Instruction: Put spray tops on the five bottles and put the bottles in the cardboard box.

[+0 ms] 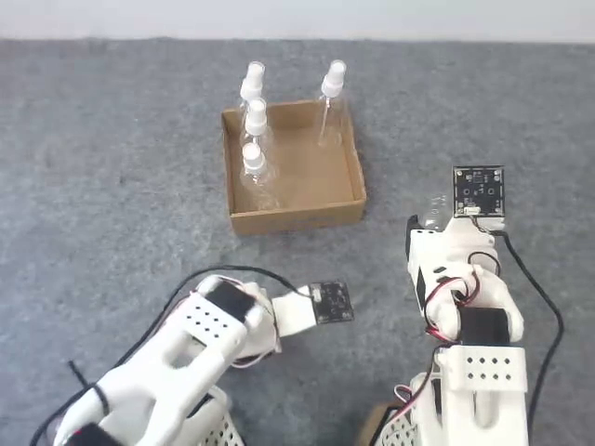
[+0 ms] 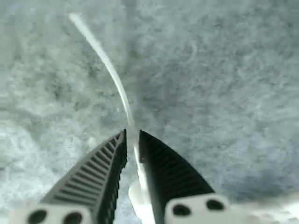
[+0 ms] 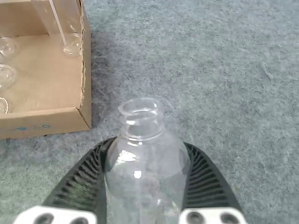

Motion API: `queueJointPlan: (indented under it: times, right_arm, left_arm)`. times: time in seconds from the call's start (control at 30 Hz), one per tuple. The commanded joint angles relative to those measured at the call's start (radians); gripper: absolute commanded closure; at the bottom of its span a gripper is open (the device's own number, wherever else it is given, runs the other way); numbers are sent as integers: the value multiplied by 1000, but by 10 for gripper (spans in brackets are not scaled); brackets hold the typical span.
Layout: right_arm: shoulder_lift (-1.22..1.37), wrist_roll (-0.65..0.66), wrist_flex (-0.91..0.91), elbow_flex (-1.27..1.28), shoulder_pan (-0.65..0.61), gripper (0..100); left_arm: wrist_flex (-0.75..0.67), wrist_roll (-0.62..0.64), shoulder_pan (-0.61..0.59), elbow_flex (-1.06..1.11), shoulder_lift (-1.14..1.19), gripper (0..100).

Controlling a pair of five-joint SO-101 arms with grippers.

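The last of the five cappings is judged to be in hand. Four capped bottles [image 1: 253,153] are seen standing in the box [image 1: 297,216], three along one side and one at the far corner opposite. The fifth bottle [image 3: 145,163] is held upright in the right gripper [image 3: 145,144], whose jaws are closed around its body just below the shoulder. It is kept above the grey tabletop [image 1: 112,186], near the box's front corner but outside it.

The bottle is clear and empty, with a round shoulder and a short neck. Its mouth is open and no top is fitted.

The spray top [image 2: 140,196] is pinched in the left gripper [image 2: 132,135], with the jaws narrowed almost to touching. Its thin white tube [image 2: 110,70] projects past the fingertips in a slight curve over bare tabletop.

For the next move, the two arms would have to be brought together. The tube's tip must be lined up with the narrow mouth, fed straight down and the top seated on the neck. As the tube is bent and thin, careful aiming is called for. Only then can the bottle be set in the box.
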Motion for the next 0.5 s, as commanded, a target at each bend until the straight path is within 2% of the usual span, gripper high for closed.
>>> queueJointPlan:
  times: [0.0,0.23,0.47]
  right_arm:
    - [-19,-9,-27,3,12,946]
    - [-19,-8,-25,3,12,946]
    - [-19,-8,-25,3,12,946]
  left_arm:
    - [63,-3,-110,-114,3,973]
    - [115,-5,-302,-217,3,973]
    - [120,-5,-322,-216,11,957]
